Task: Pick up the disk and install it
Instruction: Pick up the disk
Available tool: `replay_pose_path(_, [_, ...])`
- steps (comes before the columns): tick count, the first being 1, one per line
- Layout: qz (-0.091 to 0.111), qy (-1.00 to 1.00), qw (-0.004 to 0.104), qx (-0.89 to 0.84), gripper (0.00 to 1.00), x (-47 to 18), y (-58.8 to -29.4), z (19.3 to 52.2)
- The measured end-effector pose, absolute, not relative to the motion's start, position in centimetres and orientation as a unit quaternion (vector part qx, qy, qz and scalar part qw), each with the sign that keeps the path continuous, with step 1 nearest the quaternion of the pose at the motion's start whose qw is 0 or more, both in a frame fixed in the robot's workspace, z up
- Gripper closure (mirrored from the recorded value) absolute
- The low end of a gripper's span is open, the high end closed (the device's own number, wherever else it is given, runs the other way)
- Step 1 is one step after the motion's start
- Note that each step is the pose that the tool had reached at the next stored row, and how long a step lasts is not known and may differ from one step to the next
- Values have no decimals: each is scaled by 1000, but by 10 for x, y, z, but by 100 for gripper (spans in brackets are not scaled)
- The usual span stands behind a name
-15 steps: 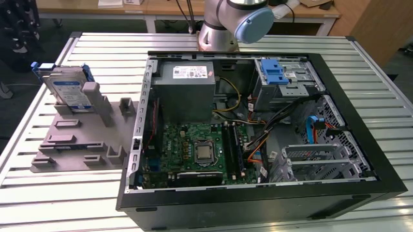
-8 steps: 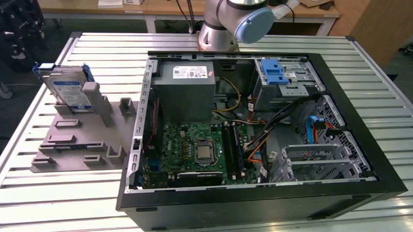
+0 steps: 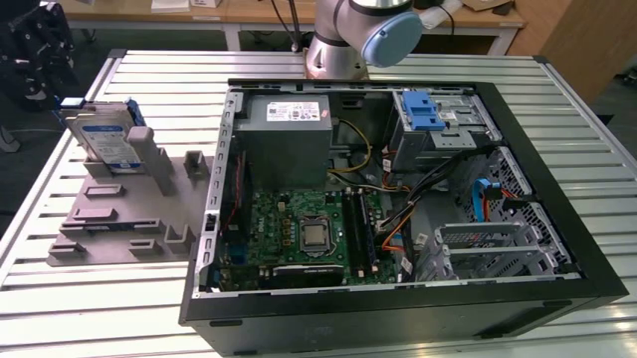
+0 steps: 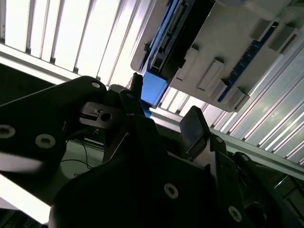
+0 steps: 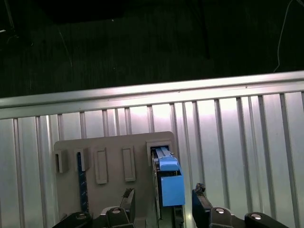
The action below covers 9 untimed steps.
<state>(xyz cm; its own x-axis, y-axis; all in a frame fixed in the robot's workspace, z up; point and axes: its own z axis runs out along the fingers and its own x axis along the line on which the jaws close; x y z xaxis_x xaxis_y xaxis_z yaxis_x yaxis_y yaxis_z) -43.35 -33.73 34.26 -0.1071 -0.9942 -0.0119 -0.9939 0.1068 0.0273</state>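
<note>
While your arm (image 3: 348, 33) stood at the far side of the open computer case (image 3: 398, 317), your claw (image 5: 164, 203) was spread open and wasn't gripping anything. In the first wrist view its two black fingertips (image 5: 128, 199) sat apart with the blue carrier of the disk (image 5: 168, 178) lined up between them. Honestly, I couldn't tell if either one touched it.

The disk was standing on edge in a slot of the grey holder plate (image 3: 119, 220). That plate lay flat on the slatted bench (image 3: 159, 74) just beside the case, on the exterior view's left of it. So the disk was outside the case, with its white-and-blue label turned toward the exterior camera.

Inside the case, the silver bay with the blue latch (image 3: 423, 112) sat along the far wall, near the grey box with the white sticker (image 3: 289, 142). The second wrist view caught the disk edge-on, with the claw's dark body close to the lens.
</note>
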Motion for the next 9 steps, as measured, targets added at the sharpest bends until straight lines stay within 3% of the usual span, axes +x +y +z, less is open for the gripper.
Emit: replay_pose_path(9, [-14,-744,5,668,41,-434,-334,339])
